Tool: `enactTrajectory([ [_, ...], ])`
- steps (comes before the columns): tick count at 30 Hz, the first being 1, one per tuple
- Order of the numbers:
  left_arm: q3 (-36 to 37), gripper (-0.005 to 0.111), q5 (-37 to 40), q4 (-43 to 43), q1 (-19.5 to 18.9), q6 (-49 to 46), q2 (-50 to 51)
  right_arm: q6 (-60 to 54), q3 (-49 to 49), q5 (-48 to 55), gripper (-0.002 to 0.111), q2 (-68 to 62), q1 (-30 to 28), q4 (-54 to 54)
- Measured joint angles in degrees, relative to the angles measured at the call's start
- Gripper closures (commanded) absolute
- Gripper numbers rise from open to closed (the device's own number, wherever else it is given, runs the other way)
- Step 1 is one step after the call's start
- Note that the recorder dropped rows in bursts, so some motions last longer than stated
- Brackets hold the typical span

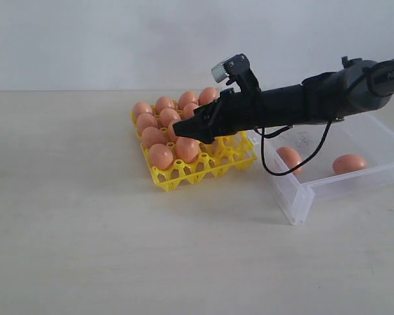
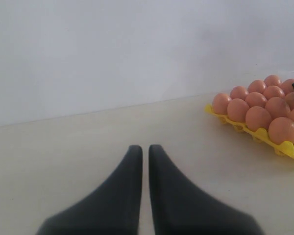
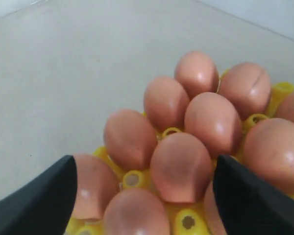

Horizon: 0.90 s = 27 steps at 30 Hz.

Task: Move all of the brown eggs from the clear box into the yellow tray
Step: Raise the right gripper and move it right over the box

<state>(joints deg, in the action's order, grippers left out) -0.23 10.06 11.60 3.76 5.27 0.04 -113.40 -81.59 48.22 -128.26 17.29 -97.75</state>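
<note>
I seem to work in a lab or a test room: I see a plain white wall, a pale table and a black robot arm with a loose cable.

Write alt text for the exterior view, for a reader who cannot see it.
A black robot arm reaches in from the right, its right gripper over brown eggs packed into a yellow tray on a pale table. Right of the tray, a clear box holds two more eggs.
</note>
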Motion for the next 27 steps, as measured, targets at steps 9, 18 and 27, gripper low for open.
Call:
enactTrajectory([
  [9,0.0,0.103,0.0,0.0,0.0,0.0,0.0,13.3,0.0,2.6,0.108,3.0,0.0,17.4],
  [18,0.0,0.103,0.0,0.0,0.0,0.0,0.0,43.9,0.1,-8.1,0.108,14.1,0.0,51.0],
  [27,0.0,0.103,0.0,0.0,0.0,0.0,0.0,102.2,-5.9,1.3,0.057,19.7,-0.1,105.9],
])
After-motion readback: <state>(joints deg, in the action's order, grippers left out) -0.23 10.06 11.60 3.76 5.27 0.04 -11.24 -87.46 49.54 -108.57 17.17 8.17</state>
